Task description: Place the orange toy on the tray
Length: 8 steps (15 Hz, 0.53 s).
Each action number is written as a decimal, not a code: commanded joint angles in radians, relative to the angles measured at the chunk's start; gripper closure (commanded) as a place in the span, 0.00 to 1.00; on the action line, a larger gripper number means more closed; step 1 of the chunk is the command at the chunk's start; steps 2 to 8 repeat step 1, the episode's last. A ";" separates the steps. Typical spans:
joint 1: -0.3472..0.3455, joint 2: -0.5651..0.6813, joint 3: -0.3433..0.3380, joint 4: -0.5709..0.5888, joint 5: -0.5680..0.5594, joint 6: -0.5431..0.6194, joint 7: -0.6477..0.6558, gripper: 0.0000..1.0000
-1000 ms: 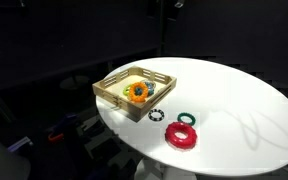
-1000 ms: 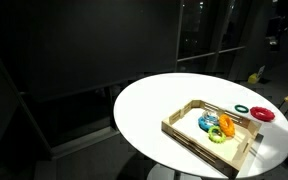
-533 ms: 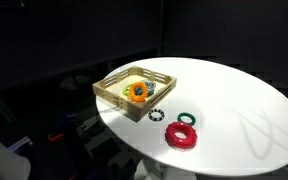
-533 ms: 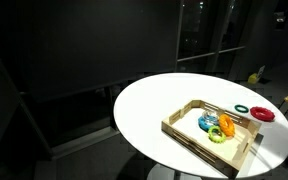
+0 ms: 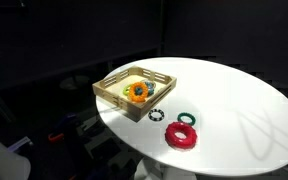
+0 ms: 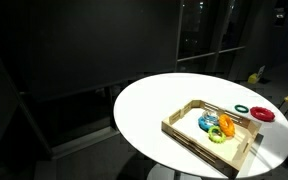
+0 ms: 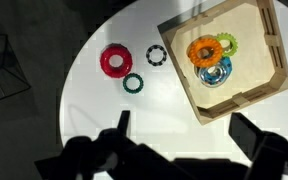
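The orange toy [image 7: 204,50] is a small bright orange ring lying inside the tray [image 7: 267,40], a shallow light-wood square with slatted sides. It also shows in both exterior views [image 5: 137,91] [image 6: 225,126], with the tray [image 5: 109,88] [image 6: 184,125] around it. A yellow-green ring [image 7: 227,43] and a blue ring [image 7: 215,71] lie against it. My gripper [image 7: 182,135] is high above the white table, open and empty, its dark fingers at the bottom of the wrist view. It is out of frame in the first exterior view.
On the round white table [image 7: 104,110] beside the tray lie a red ring [image 7: 115,60], a dark green ring [image 7: 133,83] and a black-and-white beaded ring [image 7: 156,55]. The red ring shows in both exterior views [image 5: 180,135] [image 6: 262,114]. The surroundings are dark.
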 commanded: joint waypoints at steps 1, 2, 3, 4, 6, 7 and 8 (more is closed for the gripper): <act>-0.004 0.001 0.003 0.002 0.001 -0.002 -0.001 0.00; -0.004 0.001 0.003 0.002 0.001 -0.002 -0.001 0.00; -0.004 0.001 0.003 0.002 0.001 -0.002 -0.001 0.00; -0.004 0.001 0.003 0.002 0.001 -0.002 -0.001 0.00; -0.004 0.001 0.003 0.002 0.001 -0.002 -0.001 0.00; -0.004 0.001 0.003 0.002 0.001 -0.002 -0.001 0.00; -0.004 0.001 0.003 0.002 0.001 -0.002 -0.001 0.00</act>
